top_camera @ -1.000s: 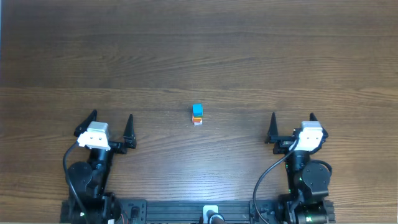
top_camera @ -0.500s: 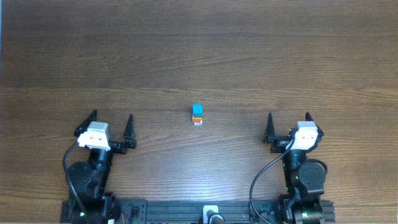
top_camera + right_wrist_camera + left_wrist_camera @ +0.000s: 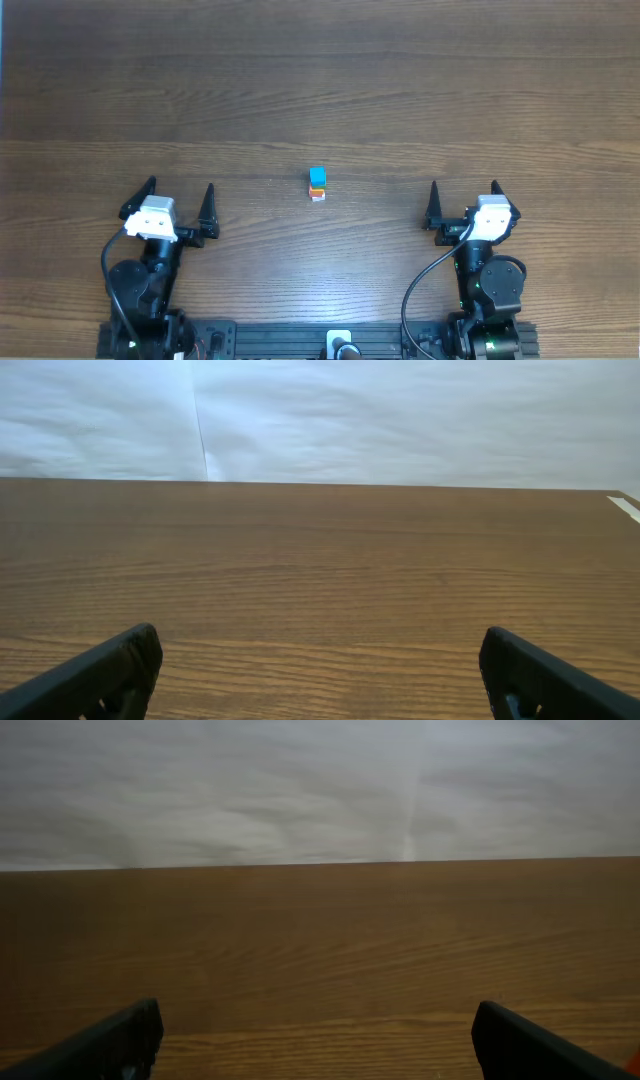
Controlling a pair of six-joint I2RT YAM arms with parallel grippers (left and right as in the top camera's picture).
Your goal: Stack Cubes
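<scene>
Two claws rest near their arm bases at the near edge of the wooden desk [image 3: 320,80], the left claw [image 3: 180,190] and the right claw [image 3: 466,190], each with its fingers spread wide and holding nothing. Between them, well apart from both, stands the cube stack [image 3: 317,186] at the desk's middle: a blue cube [image 3: 317,176] sits on top of an orange cube [image 3: 317,191], with a paler piece beneath that is too small to make out. The column looks upright and roughly aligned from above, though its edges cannot be checked closely. Judged from this layout, the stacking appears finished and the step in hand is the parked rest at the end. To do it well, neither arm should swing inward across the middle, where a finger could clip the narrow column. Any settling of the joints should be slow, since a jolt through the desk might shake the top cube loose. If a correction were wanted, one claw alone should approach from above and straddle the blue cube squarely.
</scene>
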